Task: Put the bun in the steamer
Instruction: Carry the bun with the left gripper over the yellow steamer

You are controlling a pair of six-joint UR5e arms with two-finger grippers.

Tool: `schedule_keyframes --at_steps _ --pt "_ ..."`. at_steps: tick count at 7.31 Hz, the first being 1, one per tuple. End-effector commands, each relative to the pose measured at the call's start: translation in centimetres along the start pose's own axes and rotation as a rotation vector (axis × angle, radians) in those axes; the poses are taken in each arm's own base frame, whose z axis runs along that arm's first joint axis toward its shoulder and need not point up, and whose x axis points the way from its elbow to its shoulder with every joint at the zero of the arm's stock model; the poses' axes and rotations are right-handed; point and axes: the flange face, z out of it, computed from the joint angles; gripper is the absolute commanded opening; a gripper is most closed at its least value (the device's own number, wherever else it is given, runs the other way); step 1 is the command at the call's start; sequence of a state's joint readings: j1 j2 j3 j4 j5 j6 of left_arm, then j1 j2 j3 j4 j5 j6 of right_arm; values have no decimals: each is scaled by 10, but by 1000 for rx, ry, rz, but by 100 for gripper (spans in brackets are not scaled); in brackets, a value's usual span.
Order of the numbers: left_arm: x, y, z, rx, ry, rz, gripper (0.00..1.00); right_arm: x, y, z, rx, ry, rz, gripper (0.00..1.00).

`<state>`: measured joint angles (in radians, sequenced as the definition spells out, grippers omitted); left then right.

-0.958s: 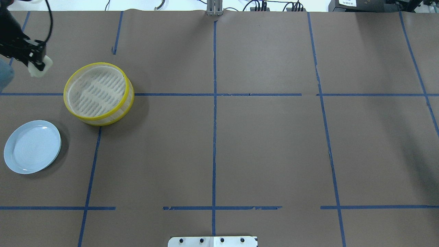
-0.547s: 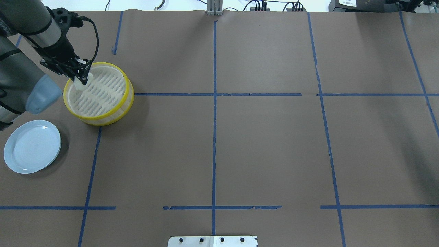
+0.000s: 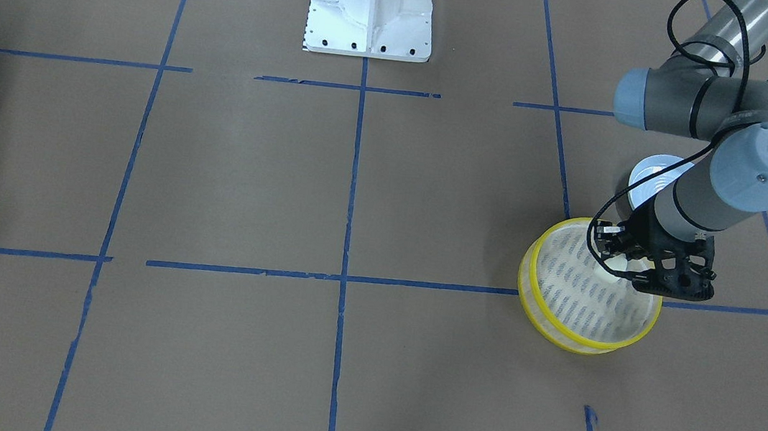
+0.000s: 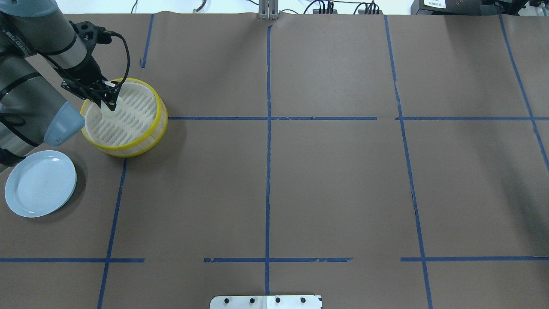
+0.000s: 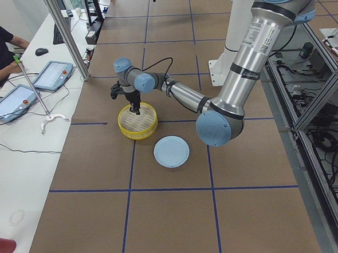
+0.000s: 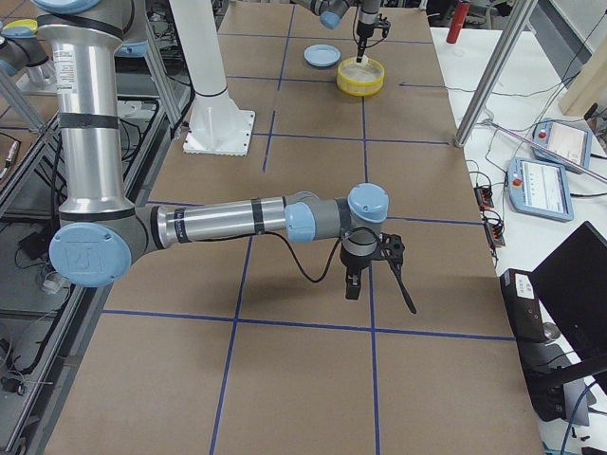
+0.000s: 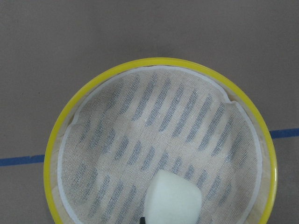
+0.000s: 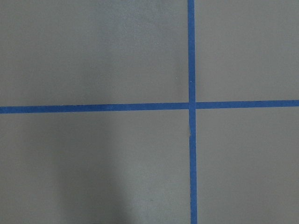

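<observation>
The steamer stands on the table at the left of the overhead view, with yellow rims and a slatted pale bottom. My left gripper is over the steamer's left inner part, shut on the cream-white bun. In the left wrist view the bun hangs over the slatted floor inside the yellow rim. The front view shows the left gripper inside the steamer's rim. My right gripper shows only in the exterior right view, low over bare table, and I cannot tell whether it is open or shut.
A pale blue-white plate lies nearer the robot than the steamer, partly under the left arm's elbow. Blue tape lines cross the brown table. The robot's white base stands at the table's edge. Operators' desks lie beyond the far side.
My left gripper has carried the bun rightward from beyond the steamer's left side to over its inner left part, and slightly further in over the last half second.
</observation>
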<state>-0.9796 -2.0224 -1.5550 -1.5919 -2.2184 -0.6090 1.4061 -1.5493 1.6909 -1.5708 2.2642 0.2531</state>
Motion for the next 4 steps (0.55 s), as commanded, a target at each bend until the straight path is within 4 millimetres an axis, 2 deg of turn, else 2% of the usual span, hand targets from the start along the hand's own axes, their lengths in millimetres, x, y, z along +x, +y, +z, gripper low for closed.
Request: schedule_keyframes --at_steps 1,4 --pt "-6 -3 25 14 18 -7 30 0 0 0 0 0 1 100" --pt "4 2 38 12 15 -10 32 0 0 0 -1 0 0 100"
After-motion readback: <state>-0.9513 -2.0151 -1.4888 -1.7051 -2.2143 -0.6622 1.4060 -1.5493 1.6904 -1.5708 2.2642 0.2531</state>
